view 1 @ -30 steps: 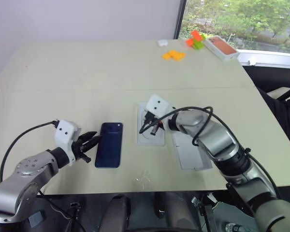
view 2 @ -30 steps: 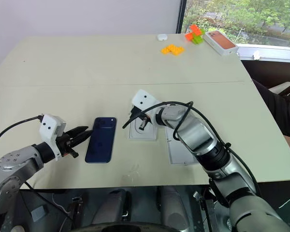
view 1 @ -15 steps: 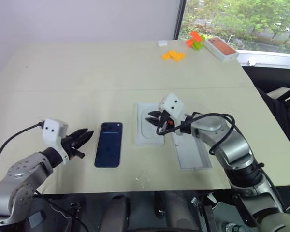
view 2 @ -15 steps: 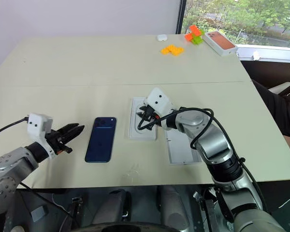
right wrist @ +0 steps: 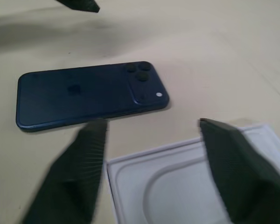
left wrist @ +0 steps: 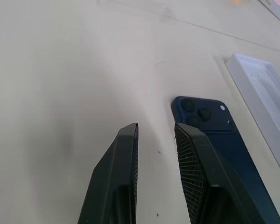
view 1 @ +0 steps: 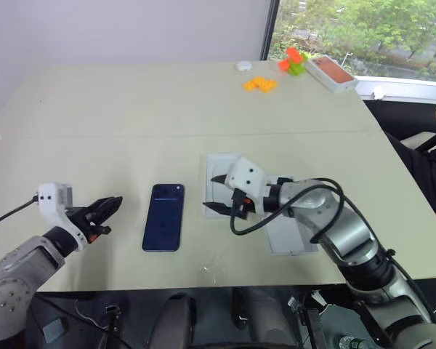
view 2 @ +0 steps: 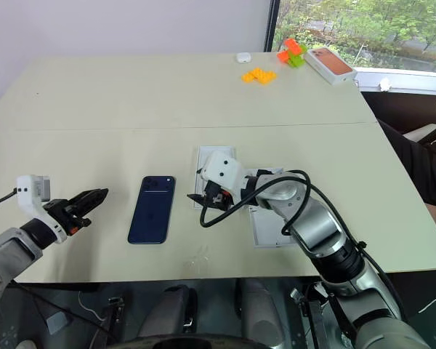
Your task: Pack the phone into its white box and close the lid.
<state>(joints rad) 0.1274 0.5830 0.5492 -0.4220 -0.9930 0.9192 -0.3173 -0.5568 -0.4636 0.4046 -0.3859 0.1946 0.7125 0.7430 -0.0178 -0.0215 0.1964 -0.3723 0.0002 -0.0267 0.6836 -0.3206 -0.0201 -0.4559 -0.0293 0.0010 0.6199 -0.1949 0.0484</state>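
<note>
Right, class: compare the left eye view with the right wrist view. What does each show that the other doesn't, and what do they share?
The left eye view adds the orange blocks and the white box with the orange-red top at the table's far edge. The right wrist view adds a close look at the rounded recess of the white insert. Both share the phone, lying back up on the table, and the right pincer, open at the insert's edge.

The phone (right wrist: 84,95) is showing a glossy navy back; the bench (view 1: 131,102) is looking matt beige; the moulded insert (right wrist: 177,186) is looking smooth white.
</note>
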